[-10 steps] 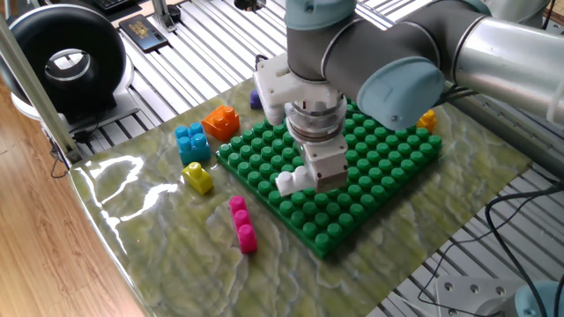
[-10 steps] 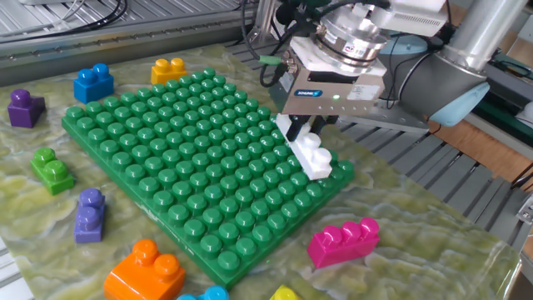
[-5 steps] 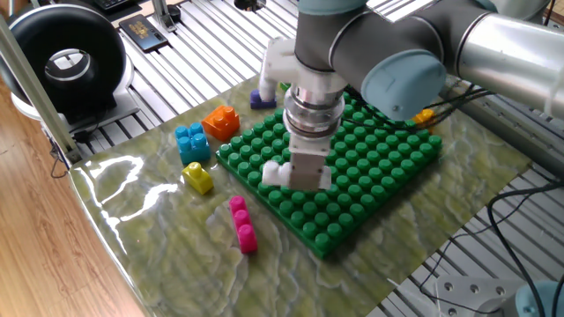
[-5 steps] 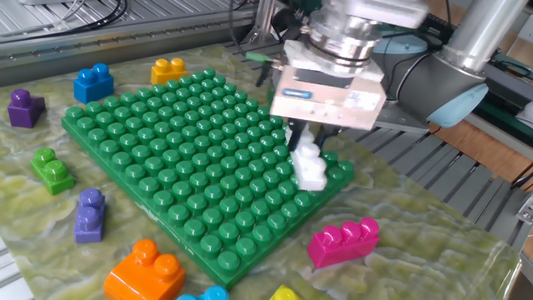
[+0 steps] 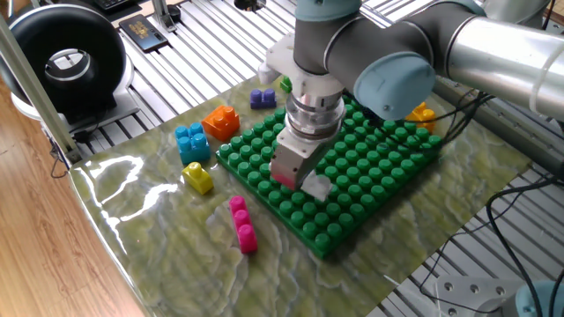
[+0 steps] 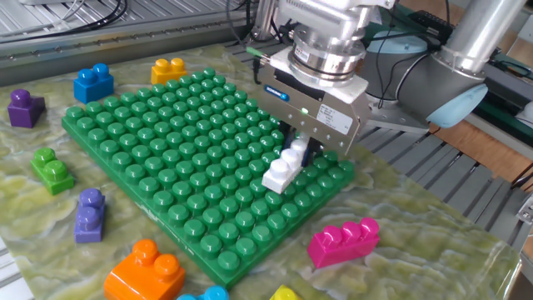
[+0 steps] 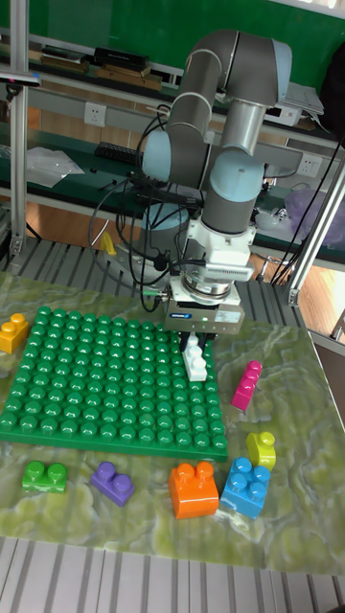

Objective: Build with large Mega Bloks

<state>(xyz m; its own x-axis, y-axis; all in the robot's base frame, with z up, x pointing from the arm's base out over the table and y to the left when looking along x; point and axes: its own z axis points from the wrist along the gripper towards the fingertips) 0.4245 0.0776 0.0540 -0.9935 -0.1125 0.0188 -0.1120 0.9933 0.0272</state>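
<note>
On the worktop [image 6: 433, 242], the green baseplate [image 6: 166, 158] with the arm over it.
The claw [image 6: 296, 152] is clamped on the long white brick [image 6: 283, 169], held tilted just above the baseplate's studs near its edge; the pink brick [image 6: 344, 241] lies beside that edge.

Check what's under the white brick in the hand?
Green baseplate studs lie below the white brick, which the hand grips near the plate's edge. Whether it touches those studs is hidden by the brick itself.
</note>
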